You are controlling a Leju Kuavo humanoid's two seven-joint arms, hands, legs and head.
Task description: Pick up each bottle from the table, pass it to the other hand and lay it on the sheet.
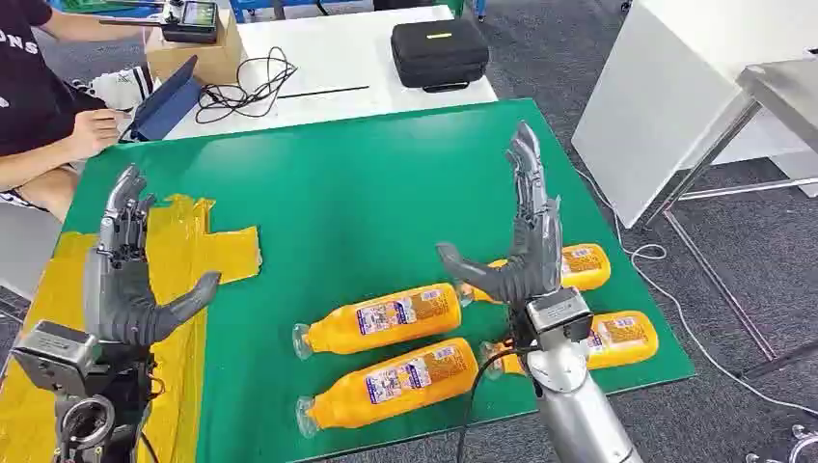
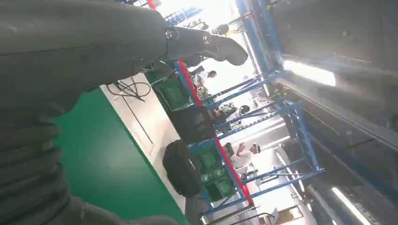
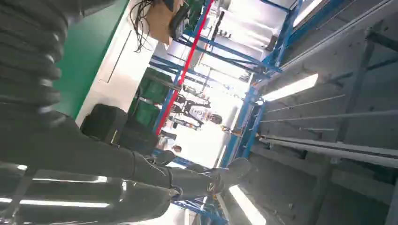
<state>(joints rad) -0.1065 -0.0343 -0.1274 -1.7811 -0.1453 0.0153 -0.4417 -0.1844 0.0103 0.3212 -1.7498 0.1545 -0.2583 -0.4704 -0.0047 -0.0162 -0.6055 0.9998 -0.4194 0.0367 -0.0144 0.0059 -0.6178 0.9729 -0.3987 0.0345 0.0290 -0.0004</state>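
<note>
While both hands were raised above the green table [image 1: 338, 183], neither held anything. Left hand [image 1: 125, 275] hung over the yellow sheet [image 1: 188, 251] at the table's left side, fingers straight up and thumb stuck out, released. Right hand [image 1: 521, 246] was upright too, fingers apart, thumb pointing left, nothing in it, well above the bottles. Four orange juice bottles lay on their sides on the green surface, none on the sheet: middle bottle [image 1: 381, 319], front bottle [image 1: 391, 383], far-right bottle [image 1: 584, 265] and near-right bottle [image 1: 622, 338], the last two partly hidden behind the right hand and wrist. A black case [image 1: 439, 53] and a tangle of cable [image 1: 246, 82] sat on the white table [image 1: 347, 58] beyond. A person's arm [image 1: 58, 145] rested at the far-left corner.
</note>
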